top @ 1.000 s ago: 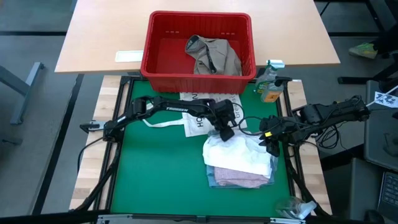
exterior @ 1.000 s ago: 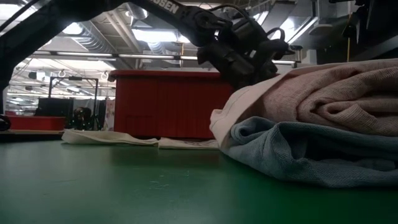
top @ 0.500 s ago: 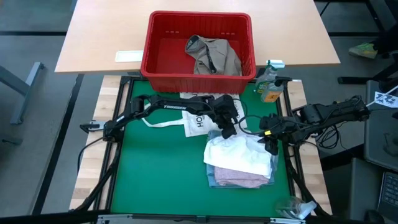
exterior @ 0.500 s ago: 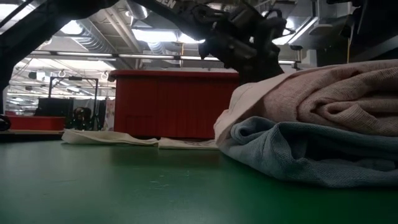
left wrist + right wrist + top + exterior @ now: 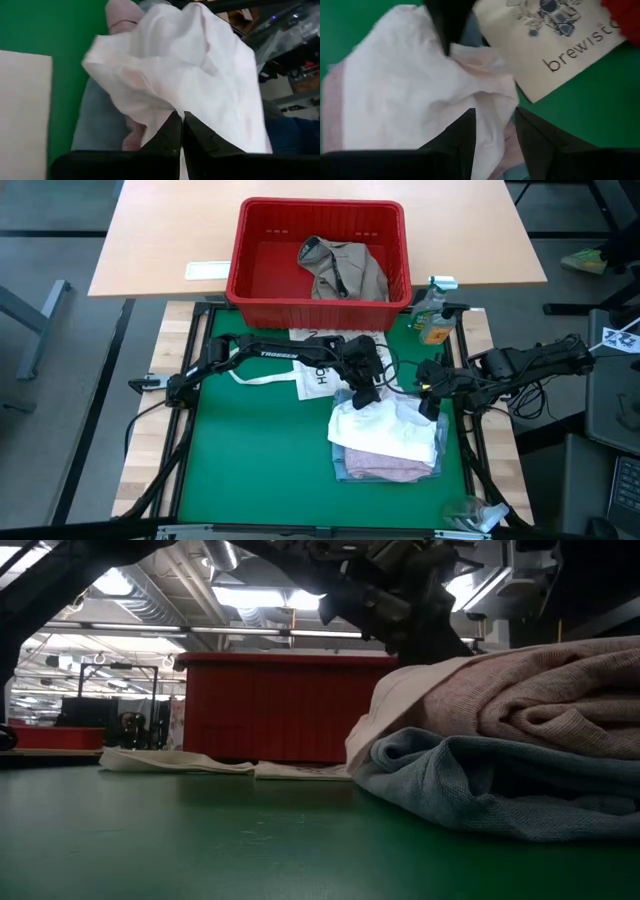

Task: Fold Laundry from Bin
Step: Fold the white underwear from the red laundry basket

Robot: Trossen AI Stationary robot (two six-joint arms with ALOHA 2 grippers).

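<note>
A white garment (image 5: 390, 430) lies on top of a pink one (image 5: 385, 468) and a light blue one (image 5: 480, 790), stacked on the green mat. My left gripper (image 5: 366, 394) is shut on the white garment's far left corner. Just off the stack's far right corner, my right gripper (image 5: 428, 408) hangs open above the white cloth (image 5: 395, 85), touching nothing. The red bin (image 5: 250, 290) stands beyond the mat's far edge. A khaki-grey garment (image 5: 345, 270) lies crumpled on its floor. My left gripper pinches a bunched bit of the white garment's far left corner (image 5: 175, 102) between its two shut fingers. The fingers slant down at it from the table's left. The cloth rises in a peak to the fingertips (image 5: 192, 132); the rest lies on the stack.
A flat white printed tote bag (image 5: 318, 370) lies on the mat between the bin and the stack, under my left arm. A spray bottle (image 5: 433, 315) stands at the mat's far right corner. Bare green mat (image 5: 250, 450) stretches left of the stack.
My left gripper has risen a little and rolled at the wrist, drawing the white garment's far left corner up off the stack while the rest stays put. My right gripper has swung slightly at the wrist and moved a little toward the mat's far side.
</note>
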